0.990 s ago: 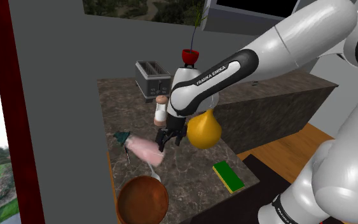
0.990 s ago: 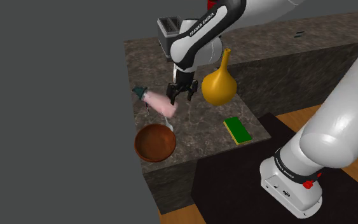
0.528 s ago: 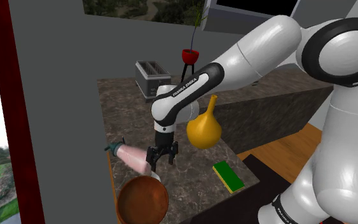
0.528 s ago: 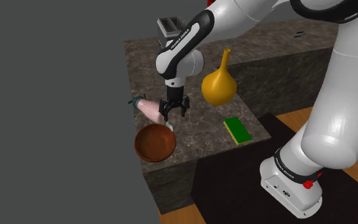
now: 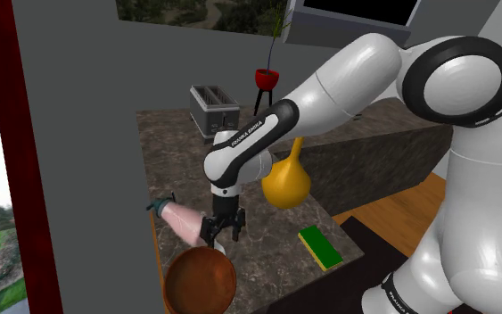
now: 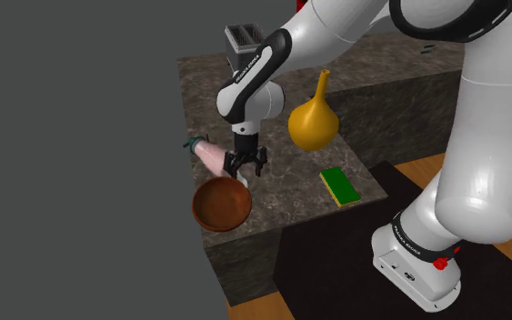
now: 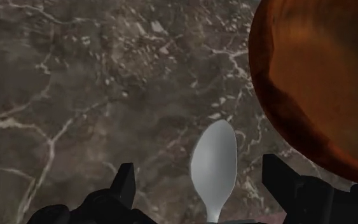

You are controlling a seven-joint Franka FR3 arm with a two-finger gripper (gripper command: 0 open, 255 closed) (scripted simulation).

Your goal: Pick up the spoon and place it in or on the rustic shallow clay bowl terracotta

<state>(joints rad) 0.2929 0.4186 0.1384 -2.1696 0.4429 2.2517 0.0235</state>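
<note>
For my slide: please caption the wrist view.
Open gripper above a grey spoon on the stone counter, beside a brown bowl.

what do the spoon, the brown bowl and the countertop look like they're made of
Spoon: pale grey and smooth with a soft sheen, probably metal, though it could be a plain grey render. Bowl: reddish-brown with mottled darker streaks and a dull gloss, likely glazed clay. Countertop: dark brown-grey with branching white veins, apparently polished stone such as marble or granite.
</note>
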